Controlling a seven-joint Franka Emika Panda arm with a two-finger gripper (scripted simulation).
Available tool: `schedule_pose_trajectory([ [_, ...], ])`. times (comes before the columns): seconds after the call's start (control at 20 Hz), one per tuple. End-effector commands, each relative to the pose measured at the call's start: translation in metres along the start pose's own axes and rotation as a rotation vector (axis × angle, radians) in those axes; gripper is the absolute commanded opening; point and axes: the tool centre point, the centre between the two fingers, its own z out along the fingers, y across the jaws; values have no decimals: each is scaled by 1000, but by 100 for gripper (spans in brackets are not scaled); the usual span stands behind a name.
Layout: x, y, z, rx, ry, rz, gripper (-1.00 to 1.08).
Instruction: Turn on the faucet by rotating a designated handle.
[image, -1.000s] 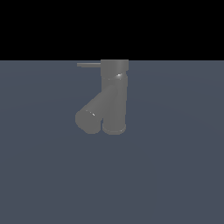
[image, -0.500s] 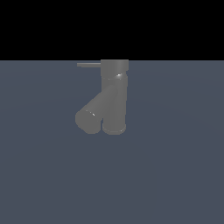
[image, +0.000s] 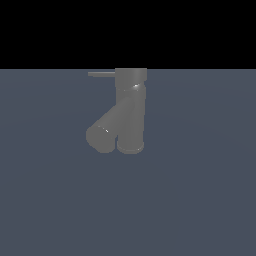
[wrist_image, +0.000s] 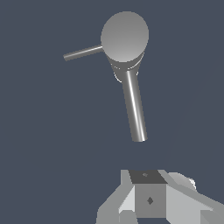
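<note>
Handle (wrist_image: 83, 52) well apart from hand (wrist_image: 148, 199)

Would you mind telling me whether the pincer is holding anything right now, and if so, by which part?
Nothing is held. In the wrist view the pincer sits apart from the faucet, and the handle is untouched; the exterior view shows no pincer near the faucet at all.

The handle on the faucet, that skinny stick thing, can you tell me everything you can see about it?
The handle is a thin, straight, dull grey rod that looks like metal. It juts sideways from the round cap at the top of the faucet, pointing toward the exterior view's left, level with the floor. It is far slimmer than the thick diagonal spout below it. Only the cap touches it. In the wrist view the end effector sits well apart from it.
</note>
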Motion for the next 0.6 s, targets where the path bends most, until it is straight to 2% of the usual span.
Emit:
schedule_pose_trajectory([
  [0.0, 13, -7, 5, 9, -9, 69, -100],
  [0.55, 67, -35, 36, 19, -36, 373, -100],
])
